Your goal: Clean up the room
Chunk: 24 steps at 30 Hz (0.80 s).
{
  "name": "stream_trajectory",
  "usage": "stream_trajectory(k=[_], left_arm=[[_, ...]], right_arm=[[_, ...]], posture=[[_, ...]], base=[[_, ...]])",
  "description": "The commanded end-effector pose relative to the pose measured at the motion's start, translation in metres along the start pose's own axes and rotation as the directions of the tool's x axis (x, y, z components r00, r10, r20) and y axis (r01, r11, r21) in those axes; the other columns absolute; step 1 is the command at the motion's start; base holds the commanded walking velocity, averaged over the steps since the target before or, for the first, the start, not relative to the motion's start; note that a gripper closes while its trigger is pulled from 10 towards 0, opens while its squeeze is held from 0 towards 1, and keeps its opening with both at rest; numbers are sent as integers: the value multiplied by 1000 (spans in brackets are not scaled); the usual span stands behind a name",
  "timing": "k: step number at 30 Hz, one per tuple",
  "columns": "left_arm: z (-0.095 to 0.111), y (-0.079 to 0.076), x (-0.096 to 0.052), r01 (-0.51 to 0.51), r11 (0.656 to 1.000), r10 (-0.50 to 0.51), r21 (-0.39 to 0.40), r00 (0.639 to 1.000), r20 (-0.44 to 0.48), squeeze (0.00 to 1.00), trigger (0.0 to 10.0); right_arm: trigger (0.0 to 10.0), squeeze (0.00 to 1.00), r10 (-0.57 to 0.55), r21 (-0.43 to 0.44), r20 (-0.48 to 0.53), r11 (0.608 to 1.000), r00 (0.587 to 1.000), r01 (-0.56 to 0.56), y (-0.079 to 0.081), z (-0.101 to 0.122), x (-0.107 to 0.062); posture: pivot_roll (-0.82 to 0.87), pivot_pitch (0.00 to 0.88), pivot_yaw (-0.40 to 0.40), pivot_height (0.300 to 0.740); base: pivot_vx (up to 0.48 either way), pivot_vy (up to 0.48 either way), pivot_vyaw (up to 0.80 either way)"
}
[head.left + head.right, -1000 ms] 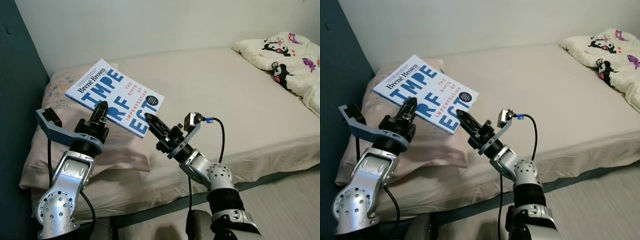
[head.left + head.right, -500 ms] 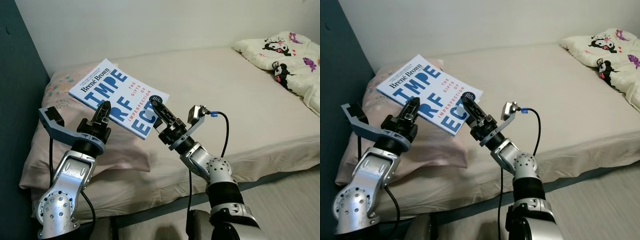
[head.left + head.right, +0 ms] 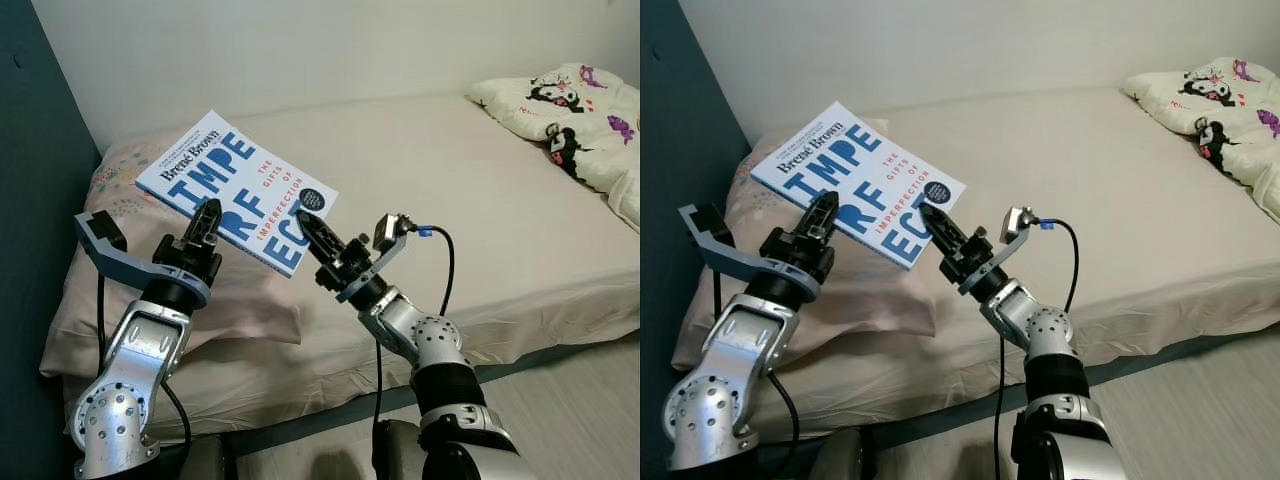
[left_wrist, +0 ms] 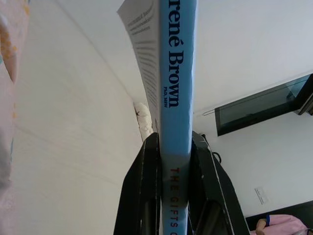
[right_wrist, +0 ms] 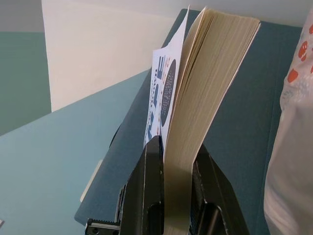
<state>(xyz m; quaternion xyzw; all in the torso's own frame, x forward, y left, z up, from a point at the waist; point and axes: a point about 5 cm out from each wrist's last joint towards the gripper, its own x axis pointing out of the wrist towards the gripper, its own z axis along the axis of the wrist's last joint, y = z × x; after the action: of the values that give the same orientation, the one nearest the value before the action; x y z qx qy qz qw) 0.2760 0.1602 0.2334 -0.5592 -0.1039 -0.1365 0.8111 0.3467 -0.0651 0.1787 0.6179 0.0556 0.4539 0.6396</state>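
Open bed to the right, tight corner to the left.

The book point(image 3: 237, 190) hangs over the pink pillow point(image 3: 200, 290), clamped by the left tool point(image 3: 208, 215) and the right tool point(image 3: 308, 222), with a gap between its far end and the pillow. The dark teal panel point(image 3: 30, 200) crowds the left arm's outer side. The wall point(image 3: 300, 50) closes the far side. The bed point(image 3: 450, 190) lies bare as far as the patterned quilt point(image 3: 580, 120).

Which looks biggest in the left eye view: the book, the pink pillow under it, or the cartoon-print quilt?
1. pink pillow, though the book and arms cover part of it.
2. book, held up nearer the camera, so it may look oversized.
3. cartoon-print quilt, cut off by the picture's edge.
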Motion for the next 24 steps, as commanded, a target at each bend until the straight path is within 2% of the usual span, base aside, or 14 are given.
stream_trajectory(k=[1,2,3,10,14,15,16,18,19,20,21,22,23,24], left_arm=[[0,1,-2,-4,1000,4,12,1000,-5,0,10000],[0,1,-2,-4,1000,4,12,1000,-5,0,10000],[-1,1,-2,-7,1000,7,9,1000,-4,1000,10000],[-2,-1,-4,22,1000,-22,13,1000,-16,1000,10000],[2,4,-8,0,999,2,45,1000,-28,1000,10000],[5,8,-11,-17,997,19,74,999,-34,1000,10000],[11,15,-17,-37,994,40,106,999,-31,0,10000],[15,19,-21,-49,991,53,126,998,-28,0,10000],[29,33,-30,-106,977,107,184,994,1,0,10000],[47,47,-41,-184,941,180,284,983,43,0,10000],[60,54,-49,-236,906,225,351,972,74,0,10000],[79,65,-60,-305,851,275,427,952,132,0,10000],[89,70,-66,-342,815,298,468,940,167,0,10000],[89,70,-66,-342,815,298,468,940,167,0,10000]], right_arm=[[0,0,29,0,20,1000,999,-29,3,2,3],[0,0,29,0,20,1000,999,-29,3,2,3],[0,0,29,1,21,1000,999,-29,3,2,2],[0,0,31,1,20,1000,999,-31,3,2,1],[0,0,30,0,20,1000,999,-30,3,4,-2],[0,0,26,-4,20,1000,999,-26,3,5,-4],[0,0,23,-10,19,1000,1000,-23,4,7,-6],[0,0,22,-13,17,1000,1000,-21,4,7,-7],[0,0,12,-22,14,1000,1000,-12,5,10,-11],[0,0,1,-37,7,999,1000,0,6,13,-16],[0,0,-8,-48,2,999,1000,8,7,15,-20],[0,0,-18,-60,-5,998,1000,18,8,18,-25],[0,0,-24,-66,-9,998,1000,23,9,19,-28],[0,0,-24,-66,-9,998,1000,23,9,19,-28]], posture=[[77,155,-20,577],[77,155,-20,577],[76,155,-20,577],[73,153,-19,577],[77,156,-20,577],[77,156,-20,577],[75,158,-19,577],[72,158,-19,577],[68,162,-20,577],[68,164,-23,577],[69,164,-26,577],[72,167,-30,577],[72,167,-30,577],[72,167,-30,577]], base=[[0,0,0],[0,0,0],[0,0,0],[0,0,0],[0,0,0],[0,0,0],[0,0,0],[0,0,0],[0,0,0],[0,0,0],[0,0,0],[0,0,0],[0,0,0],[0,0,0]])
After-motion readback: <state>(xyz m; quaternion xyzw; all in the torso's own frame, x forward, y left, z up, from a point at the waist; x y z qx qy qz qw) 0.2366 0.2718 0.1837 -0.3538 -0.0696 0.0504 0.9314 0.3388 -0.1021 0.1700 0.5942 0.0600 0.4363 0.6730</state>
